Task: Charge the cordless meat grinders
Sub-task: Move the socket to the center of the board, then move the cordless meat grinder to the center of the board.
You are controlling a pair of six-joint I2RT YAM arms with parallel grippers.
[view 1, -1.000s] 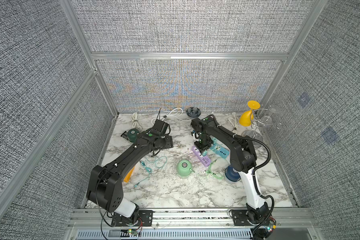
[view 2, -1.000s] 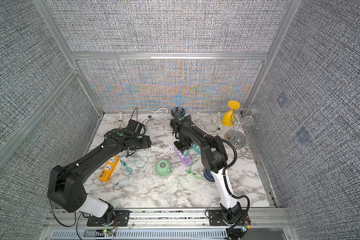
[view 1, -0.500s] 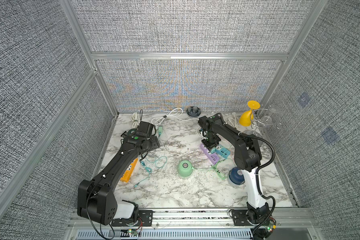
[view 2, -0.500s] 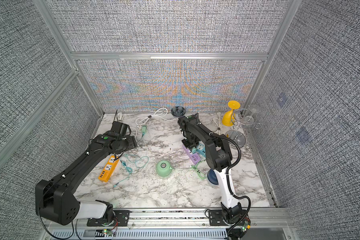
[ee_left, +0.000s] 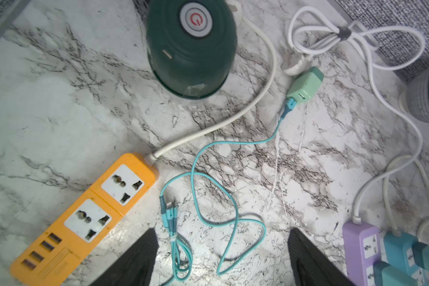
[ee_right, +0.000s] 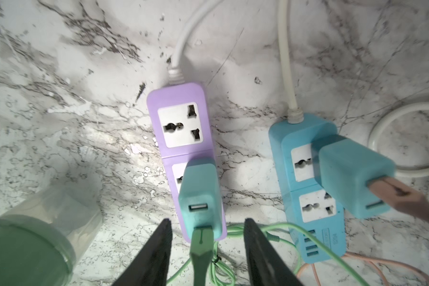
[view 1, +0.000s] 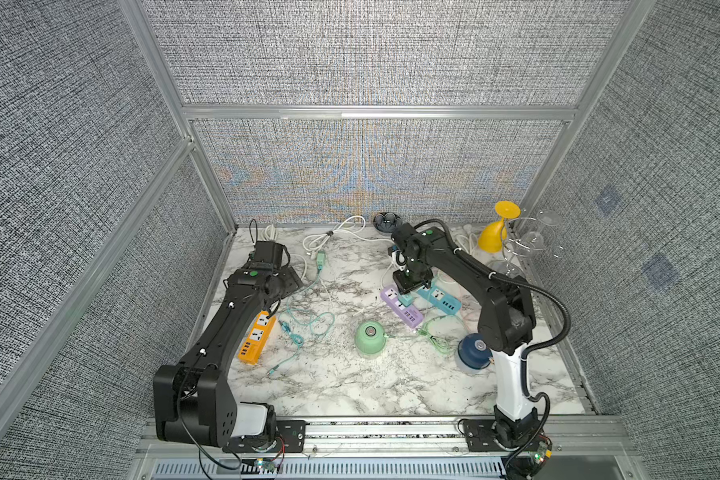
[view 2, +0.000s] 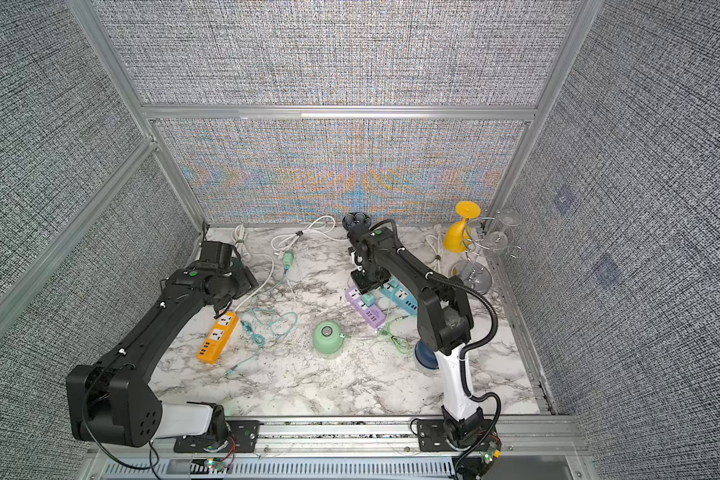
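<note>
Teal plastic charger block sits in the purple rectangular power strip between your right pincer's parted jaws; that plug-in looks done. Your left pincer, apart and empty, next needs the turquoise cable beneath it joined to the dark-green dome-shaped grinder beyond.

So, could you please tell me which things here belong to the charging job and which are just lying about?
Job: dark green grinder, mint green grinder, navy blue grinder, orange power strip, purple power strip, blue power strip, loose green charger, teal cable.
Lying about: yellow stemmed cup, clear glasses, dark round dish.
</note>
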